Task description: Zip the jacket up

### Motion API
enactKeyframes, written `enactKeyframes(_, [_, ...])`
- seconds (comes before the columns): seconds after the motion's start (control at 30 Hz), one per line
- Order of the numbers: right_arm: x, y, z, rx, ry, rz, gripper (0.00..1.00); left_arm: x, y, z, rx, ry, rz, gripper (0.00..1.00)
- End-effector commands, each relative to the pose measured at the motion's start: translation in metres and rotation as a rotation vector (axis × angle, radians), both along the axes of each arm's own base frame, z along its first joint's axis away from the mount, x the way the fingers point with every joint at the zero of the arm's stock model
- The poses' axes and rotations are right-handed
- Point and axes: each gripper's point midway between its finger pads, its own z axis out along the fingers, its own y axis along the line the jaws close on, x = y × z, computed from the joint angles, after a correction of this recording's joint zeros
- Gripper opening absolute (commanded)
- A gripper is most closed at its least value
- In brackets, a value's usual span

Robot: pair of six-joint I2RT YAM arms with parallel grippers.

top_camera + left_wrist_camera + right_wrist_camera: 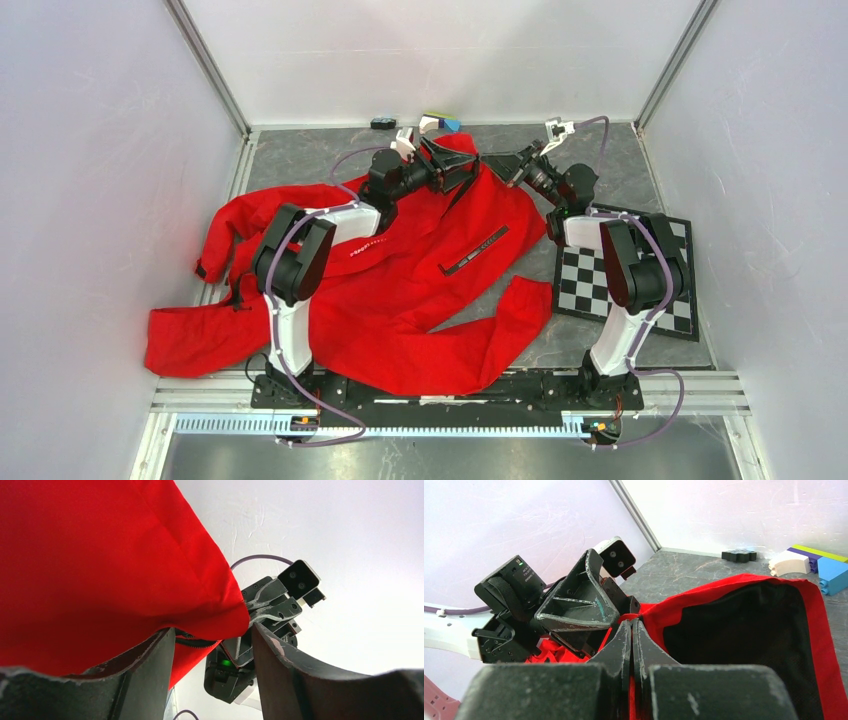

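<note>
The red jacket [400,290] lies spread on the grey table, its black pocket strip [478,250] facing up. Its dark lining [734,630] shows in the right wrist view. My left gripper [465,170] is at the jacket's far end with its fingers partly open. In the left wrist view [212,630] red fabric drapes over the left finger [160,655] and black zipper teeth [197,641] run between the fingers. My right gripper [497,163] faces it, tip to tip. In its own view the right gripper [631,623] is shut on the jacket's red edge [659,612].
A black-and-white checkerboard [625,275] lies at the right, under the right arm. Toy blocks [440,122] and a small black piece [382,123] sit by the back wall; the blocks [804,560] also show in the right wrist view. White walls enclose three sides.
</note>
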Motion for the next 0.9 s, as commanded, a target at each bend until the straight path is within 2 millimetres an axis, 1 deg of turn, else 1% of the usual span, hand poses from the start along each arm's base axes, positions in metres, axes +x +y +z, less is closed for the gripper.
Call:
enactKeyframes(0.0, [-0.004,0.0,0.044,0.033,-0.135,0.004,0.0,-0.006,-0.001,0.046,-0.097,-0.109,-0.012,0.65])
enactKeyframes(0.2, [-0.004,0.0,0.041,0.036,-0.131,0.006,0.0,-0.014,0.001,0.058,-0.12,-0.156,-0.028,0.63])
enactKeyframes(0.33, [-0.005,0.001,0.042,0.035,-0.133,0.007,0.0,-0.017,0.003,0.053,-0.113,-0.138,-0.031,0.61])
enactKeyframes(0.37, [-0.004,0.001,0.041,0.035,-0.13,0.007,0.0,-0.018,0.003,0.052,-0.111,-0.136,-0.031,0.59])
enactKeyframes(0.43, [-0.004,0.001,0.041,0.035,-0.13,0.008,0.0,-0.019,0.004,0.05,-0.109,-0.137,-0.027,0.54])
enactKeyframes(0.73, [-0.005,0.002,0.041,0.033,-0.129,0.009,0.0,-0.024,0.009,0.048,-0.128,-0.145,-0.014,0.38])
enactKeyframes(0.8, [-0.005,0.003,0.041,0.033,-0.128,0.012,0.0,-0.024,0.01,0.048,-0.129,-0.146,-0.009,0.35])
enactKeyframes(0.87, [-0.005,0.003,0.04,0.034,-0.125,0.012,0.0,-0.023,0.01,0.047,-0.124,-0.146,-0.008,0.35])
